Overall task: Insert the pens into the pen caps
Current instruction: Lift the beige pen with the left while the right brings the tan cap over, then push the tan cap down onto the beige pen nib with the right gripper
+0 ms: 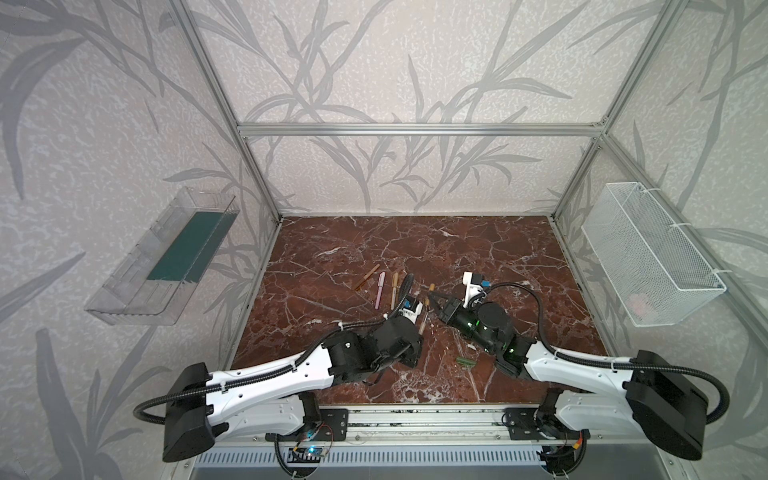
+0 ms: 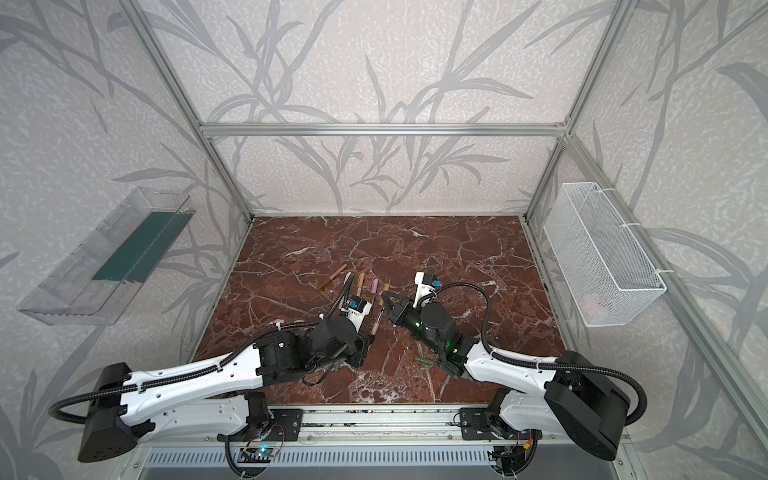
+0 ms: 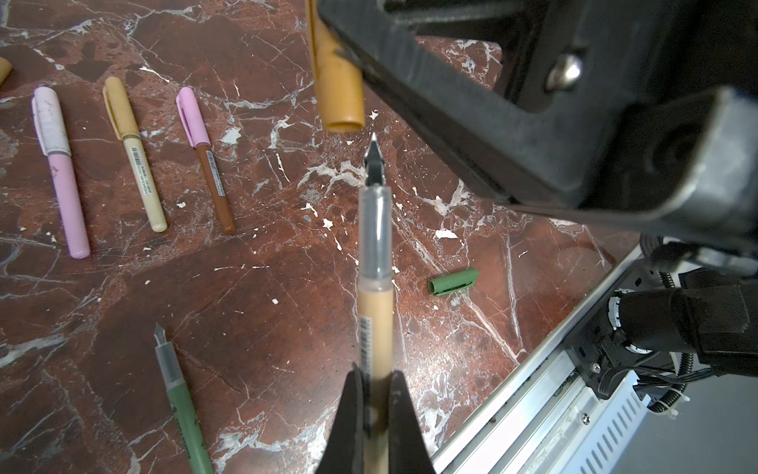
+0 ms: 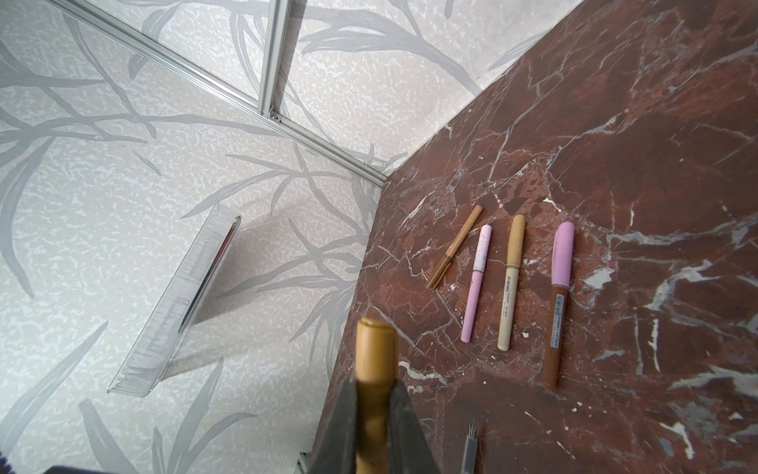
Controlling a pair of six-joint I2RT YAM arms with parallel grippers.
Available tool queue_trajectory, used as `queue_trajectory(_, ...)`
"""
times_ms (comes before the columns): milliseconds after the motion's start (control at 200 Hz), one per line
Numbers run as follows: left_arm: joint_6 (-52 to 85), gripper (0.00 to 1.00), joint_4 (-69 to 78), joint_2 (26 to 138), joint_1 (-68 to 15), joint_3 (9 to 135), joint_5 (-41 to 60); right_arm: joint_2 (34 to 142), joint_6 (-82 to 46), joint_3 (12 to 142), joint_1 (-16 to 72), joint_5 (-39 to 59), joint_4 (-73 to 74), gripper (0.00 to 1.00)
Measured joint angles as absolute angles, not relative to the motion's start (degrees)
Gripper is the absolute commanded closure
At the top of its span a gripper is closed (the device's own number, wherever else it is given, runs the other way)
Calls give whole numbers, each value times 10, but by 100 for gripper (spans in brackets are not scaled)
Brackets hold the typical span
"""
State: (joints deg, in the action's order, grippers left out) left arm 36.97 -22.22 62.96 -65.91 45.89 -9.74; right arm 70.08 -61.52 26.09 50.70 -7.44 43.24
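The red-brown marble-patterned tabletop [image 1: 478, 249] lies beneath the left gripper [image 1: 419, 332] and the right gripper [image 1: 431, 296]. Well off to the left gripper's left, 1 clear plastic wall tray [image 1: 137, 286] with a dark green liner [image 1: 187, 245] hangs on grey leaf-patterned wallpaper [image 1: 374, 62]. Well off to the right gripper's right hangs 1 white wire-mesh basket [image 1: 648, 257]. Beyond both runs a silver aluminium frame bar [image 1: 415, 129].

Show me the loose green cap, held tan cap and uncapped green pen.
loose green cap [image 3: 453, 282]: left wrist view, mid body.
held tan cap [image 3: 339, 88]: left wrist view, side wall.
uncapped green pen [image 3: 183, 404]: left wrist view, green barrel.
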Motion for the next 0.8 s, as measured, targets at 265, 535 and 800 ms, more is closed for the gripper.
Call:
queue_trajectory(265, 370, 100, -222, 630, -658, 459, -100, 696, -615, 261, 510, -77, 431, 100)
queue_trajectory(535, 370, 100, -222, 630, -656, 459, -103, 696, -615, 261, 510, -78, 430, 100)
queue_trajectory(800, 370, 100, -222, 630, -655, 459, -105, 683, -614, 261, 510, -86, 412, 100)
